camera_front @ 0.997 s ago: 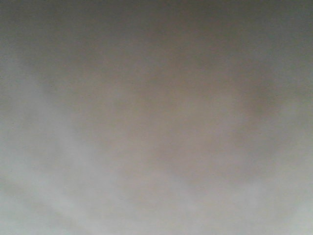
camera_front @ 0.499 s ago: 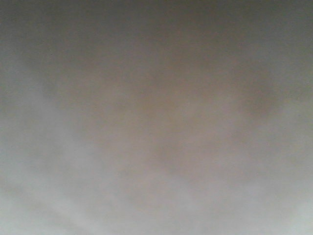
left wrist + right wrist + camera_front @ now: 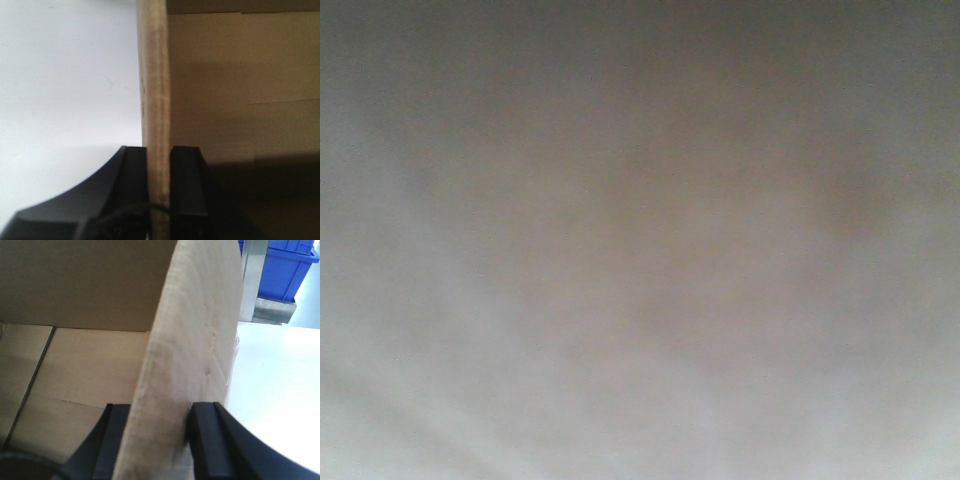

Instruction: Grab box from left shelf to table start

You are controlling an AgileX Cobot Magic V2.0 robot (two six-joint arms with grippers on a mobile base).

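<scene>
The front view is filled by a grey-brown blur with no outlines. In the left wrist view my left gripper (image 3: 158, 150) is shut on the upright cardboard wall (image 3: 155, 75) of the brown box (image 3: 240, 75). One finger is outside the wall and one inside. In the right wrist view my right gripper (image 3: 160, 407) is shut on another wall (image 3: 195, 330) of the box (image 3: 100, 285), whose inside floor shows to the left. The box's printed panel is hidden. I cannot tell whether the left shelf is in view.
A white surface (image 3: 65, 75) lies outside the box on the left wrist's side, and a white surface (image 3: 280, 390) also lies on the right wrist's side. At its far edge stands a silvery metal post (image 3: 252, 280) with a blue crate (image 3: 282, 265) behind it.
The front view stays a featureless blur; only its faint shading shifts slightly.
</scene>
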